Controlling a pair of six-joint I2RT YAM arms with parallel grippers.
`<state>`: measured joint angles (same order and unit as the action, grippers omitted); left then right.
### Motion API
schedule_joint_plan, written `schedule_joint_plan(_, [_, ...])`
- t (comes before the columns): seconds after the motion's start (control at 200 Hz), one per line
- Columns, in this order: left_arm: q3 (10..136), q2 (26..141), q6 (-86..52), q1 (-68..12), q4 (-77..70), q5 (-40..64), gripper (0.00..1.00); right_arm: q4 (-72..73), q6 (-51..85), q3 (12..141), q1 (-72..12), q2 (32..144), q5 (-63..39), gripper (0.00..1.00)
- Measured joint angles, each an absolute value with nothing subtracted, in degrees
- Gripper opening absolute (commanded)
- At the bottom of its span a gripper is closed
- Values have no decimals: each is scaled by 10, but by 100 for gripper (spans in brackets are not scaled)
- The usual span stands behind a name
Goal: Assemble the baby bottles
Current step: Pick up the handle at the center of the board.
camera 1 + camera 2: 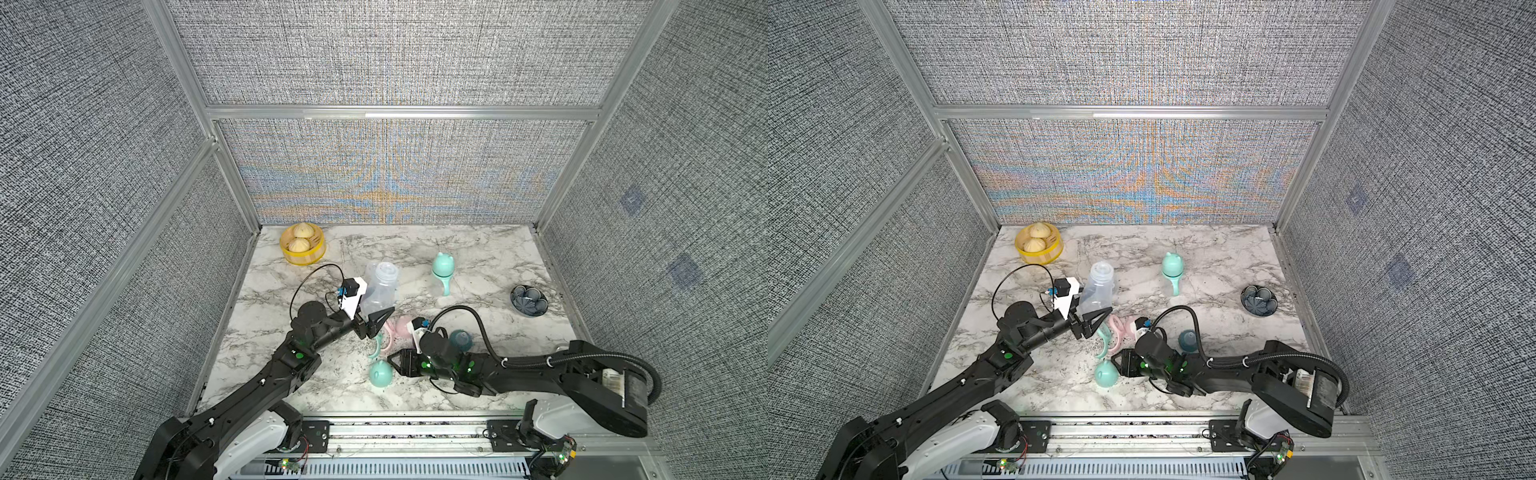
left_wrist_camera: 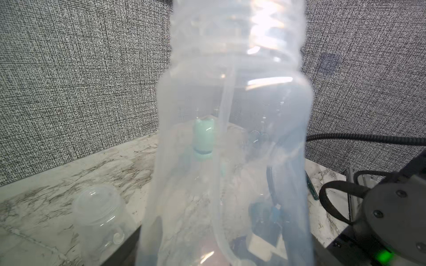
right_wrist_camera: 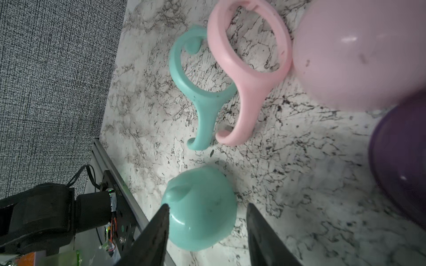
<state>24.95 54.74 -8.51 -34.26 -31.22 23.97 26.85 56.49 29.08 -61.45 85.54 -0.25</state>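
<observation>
Far left, at the back corner, the yellow steamer basket (image 1: 305, 258) is not part of this job. Next along, my left gripper (image 1: 374, 315) is clamped on the base of a clear bottle (image 1: 379, 286) and holds it off the marble table (image 1: 478, 249), tilted, with its bare threaded neck pointing towards the back wall. I judge this bottle to be light, thin-walled and slick. A hard squeeze would dent it, so the low grip suits it and leaves the threads free. Below it, a mint handle ring (image 3: 207, 115) and a pink handle ring (image 3: 249, 101) lie side by side on the marble, touching near their stems. In front of them lies the mint cap (image 3: 202, 221), close to the table's front edge. My right gripper (image 3: 207, 206) has its jaws parted above and to the right of this cap. Both fingers stand a little clear, so nothing is pinched yet. The cap looks hard, smooth and very light, and I expect it to squirt out of a grip on the dome. I would take it across the lower wall near the rim and keep off the ears. Right of that are a pink cap (image 3: 357, 57) and a teal collar (image 1: 460, 340). Further back stands a finished bottle (image 1: 441, 270) with its mint cap on. The dark bowl (image 1: 529, 309) sits at the far right.
</observation>
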Motion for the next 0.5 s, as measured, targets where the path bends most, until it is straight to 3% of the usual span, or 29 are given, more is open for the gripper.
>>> schedule_joint_plan(0.5, [250, 529, -79, -343, -283, 237, 17, 380, 632, 311, -615, 966, 79, 52])
